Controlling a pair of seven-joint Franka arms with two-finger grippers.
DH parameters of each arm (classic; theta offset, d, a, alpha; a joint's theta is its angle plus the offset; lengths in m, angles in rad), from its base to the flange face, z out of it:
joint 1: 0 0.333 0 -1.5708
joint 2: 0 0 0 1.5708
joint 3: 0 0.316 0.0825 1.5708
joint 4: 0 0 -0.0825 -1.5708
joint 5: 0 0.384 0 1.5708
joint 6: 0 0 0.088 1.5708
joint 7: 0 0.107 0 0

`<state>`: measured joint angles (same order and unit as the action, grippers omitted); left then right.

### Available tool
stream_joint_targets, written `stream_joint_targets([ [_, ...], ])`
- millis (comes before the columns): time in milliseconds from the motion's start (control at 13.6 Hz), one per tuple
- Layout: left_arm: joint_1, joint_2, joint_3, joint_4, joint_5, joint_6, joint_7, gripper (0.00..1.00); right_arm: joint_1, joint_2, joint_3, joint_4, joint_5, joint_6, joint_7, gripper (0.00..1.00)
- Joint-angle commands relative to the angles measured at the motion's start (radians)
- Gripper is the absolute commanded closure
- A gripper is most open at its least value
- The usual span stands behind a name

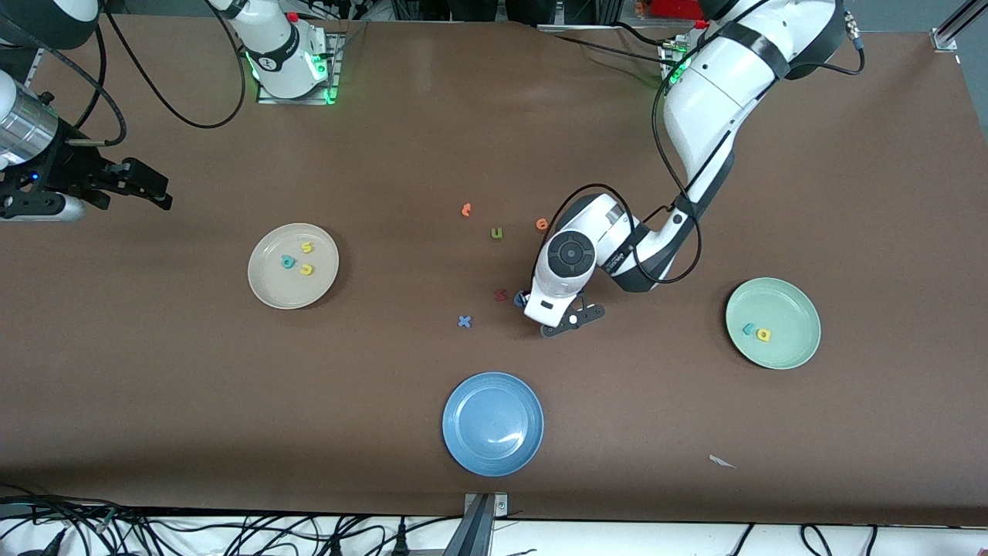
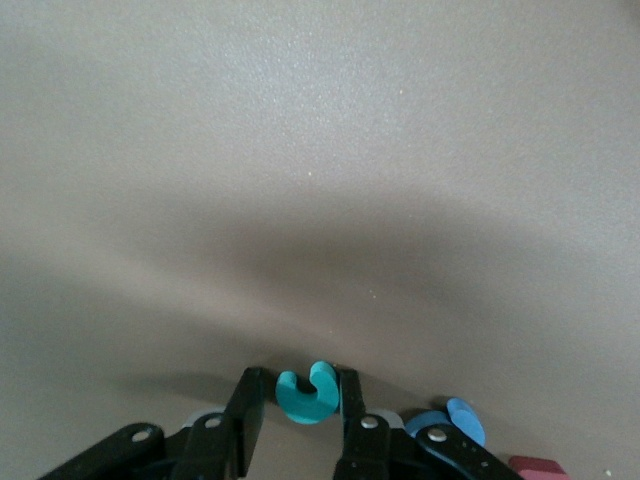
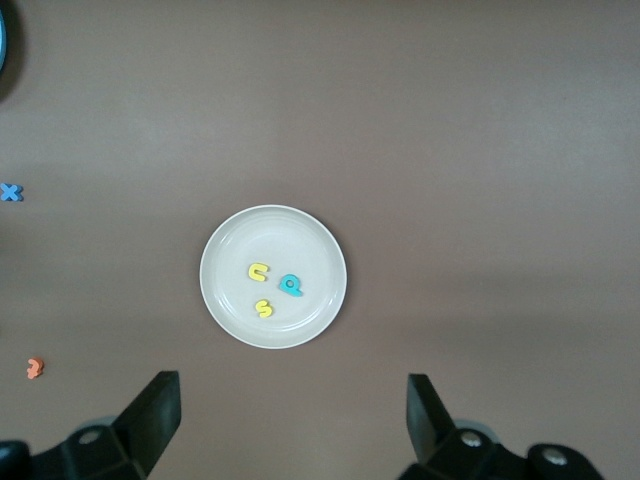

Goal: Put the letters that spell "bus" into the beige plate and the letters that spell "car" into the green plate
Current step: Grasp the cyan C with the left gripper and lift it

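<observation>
My left gripper [image 1: 540,309] is down at the table's middle, open. Its narrowed jaws stand on either side of a teal "c"-shaped letter [image 2: 312,396]. One finger touches the letter and the other is a sliver off it. The hand hides this letter in the front view. The beige plate [image 1: 266,289] holds a teal "b" [image 1: 288,262], a yellow "s" [image 1: 307,248] and a yellow "u" [image 1: 306,269]. The green plate [image 1: 795,309] holds a teal letter [image 1: 747,329] and a yellow one [image 1: 764,334]. My right gripper [image 1: 158,189] waits open and empty over the right arm's end of the table.
A blue round letter [image 1: 520,297] and a dark red letter [image 1: 500,294] lie right beside the left hand. A blue "x" [image 1: 464,321], an olive "u" [image 1: 496,233] and two orange letters [image 1: 466,209] [image 1: 542,224] lie nearby. A blue plate [image 1: 492,423] sits nearest the front camera.
</observation>
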<state>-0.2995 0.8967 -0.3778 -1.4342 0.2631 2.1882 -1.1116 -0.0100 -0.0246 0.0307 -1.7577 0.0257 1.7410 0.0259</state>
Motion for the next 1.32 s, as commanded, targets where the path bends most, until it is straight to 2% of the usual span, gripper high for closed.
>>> stream_joint_targets([
  [0,-0.015,0.019,0.027,0.018,-0.007,-0.018,0.001,0.66,-0.018,-0.008,0.012,0.003,0.010,-0.001,-0.012,0.00],
  [367,-0.017,0.024,0.039,0.020,-0.005,-0.015,0.018,0.73,-0.018,0.017,0.014,0.055,0.005,-0.024,-0.008,0.00],
  [661,-0.001,-0.007,0.040,0.021,0.004,-0.037,0.064,0.76,-0.018,0.009,0.014,0.054,0.006,-0.046,-0.003,0.00],
  [808,0.028,-0.036,0.040,0.032,0.001,-0.132,0.160,0.76,-0.018,0.009,0.015,0.055,0.006,-0.066,0.011,0.00],
  [1028,0.121,-0.082,0.039,0.072,0.002,-0.303,0.414,0.77,-0.015,0.008,0.020,0.060,-0.001,-0.087,0.020,0.00],
  [1249,0.244,-0.137,0.039,0.063,0.002,-0.363,0.675,0.77,-0.015,0.008,0.018,0.061,-0.010,-0.089,0.022,0.00],
])
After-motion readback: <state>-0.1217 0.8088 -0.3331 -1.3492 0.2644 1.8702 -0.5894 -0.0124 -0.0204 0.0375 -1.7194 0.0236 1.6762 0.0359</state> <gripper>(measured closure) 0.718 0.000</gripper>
